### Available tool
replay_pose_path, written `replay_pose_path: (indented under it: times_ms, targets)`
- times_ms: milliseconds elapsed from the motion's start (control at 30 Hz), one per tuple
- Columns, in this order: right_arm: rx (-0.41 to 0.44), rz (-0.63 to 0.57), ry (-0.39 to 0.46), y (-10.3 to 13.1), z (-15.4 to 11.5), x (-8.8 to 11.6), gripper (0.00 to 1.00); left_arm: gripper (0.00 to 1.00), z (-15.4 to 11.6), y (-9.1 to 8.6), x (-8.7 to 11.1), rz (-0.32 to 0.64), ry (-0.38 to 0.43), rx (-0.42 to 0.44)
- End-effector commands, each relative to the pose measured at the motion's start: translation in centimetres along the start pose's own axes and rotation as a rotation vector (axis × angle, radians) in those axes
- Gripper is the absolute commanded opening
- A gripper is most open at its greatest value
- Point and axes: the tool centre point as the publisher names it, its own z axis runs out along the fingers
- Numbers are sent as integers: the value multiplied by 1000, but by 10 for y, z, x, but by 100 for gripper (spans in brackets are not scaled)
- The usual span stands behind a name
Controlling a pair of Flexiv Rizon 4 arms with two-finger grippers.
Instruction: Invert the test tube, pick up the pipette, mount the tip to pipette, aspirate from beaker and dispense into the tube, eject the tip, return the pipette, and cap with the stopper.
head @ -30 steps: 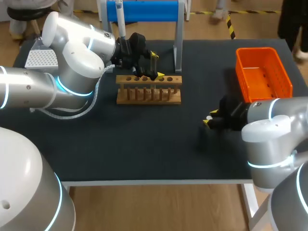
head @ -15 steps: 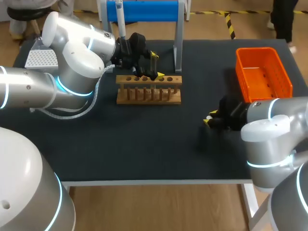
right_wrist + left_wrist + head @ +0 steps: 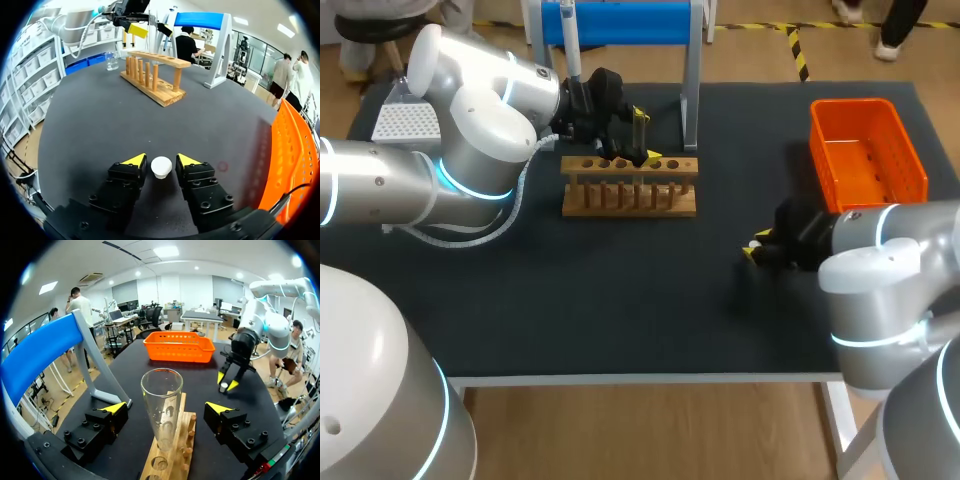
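Note:
A clear test tube (image 3: 161, 407) stands mouth up in the wooden rack (image 3: 630, 188). My left gripper (image 3: 642, 135) hovers over the rack, open, its fingers either side of the tube without touching it. On the dark table, at the right, my right gripper (image 3: 161, 161) is part open around a small white stopper (image 3: 161, 168), which rests on the tabletop. From the left wrist that gripper (image 3: 227, 385) shows beyond the rack, tips pointing down. The pipette (image 3: 571, 48) hangs on the blue stand (image 3: 620, 22) behind the rack. A small glass beaker (image 3: 112, 60) stands past the rack.
An orange bin (image 3: 868, 150) sits at the back right, close beside my right arm. A white tip box (image 3: 404, 121) lies at the back left, partly hidden by my left arm. The stand's grey leg (image 3: 691, 95) rises just behind the rack.

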Motion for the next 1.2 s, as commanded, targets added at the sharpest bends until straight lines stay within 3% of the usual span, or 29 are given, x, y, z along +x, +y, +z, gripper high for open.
replay_pose_path:
  times_ms: [33,700,833,1200]
  targets:
    - [7,1,-1,1,1,0,35,100,0,0,0,-1,1,-2]
    - [14,6,-10,0,1,-1,21,100,0,0,0,-1,1,-2]
    - [15,6,-8,0,1,-1,0,100,0,0,0,-1,1,-2]
    - [16,4,-6,1,0,-1,0,100,0,0,0,-1,1,-2]
